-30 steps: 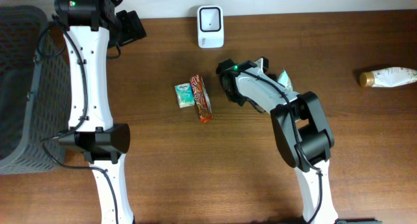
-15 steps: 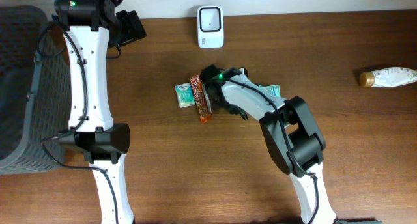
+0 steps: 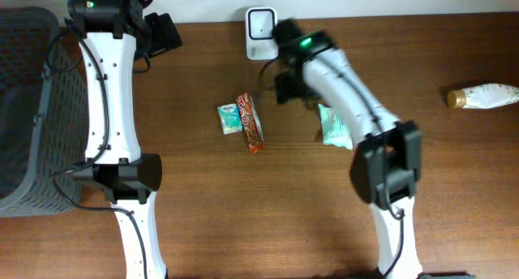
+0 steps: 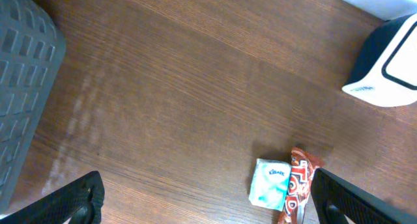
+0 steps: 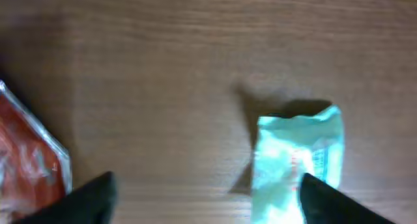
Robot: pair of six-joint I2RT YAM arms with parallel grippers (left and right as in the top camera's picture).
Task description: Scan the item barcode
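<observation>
A green packet lies flat on the wooden table, and nothing holds it. My right gripper hovers open to its left, just below the white scanner. In the right wrist view the green packet sits by the right fingertip and my right gripper has only bare table between its fingers. A tissue pack and a red snack bar lie side by side at mid-table. My left gripper stays open at the far left, high above them.
A dark mesh basket stands at the table's left edge. A pale bottle lies on its side at the far right. In the left wrist view the scanner is at the upper right and the basket at the left.
My right gripper went from shut to open and let go of the green packet, which now lies on the table. The right arm swung back towards the scanner. The left arm stayed still.
</observation>
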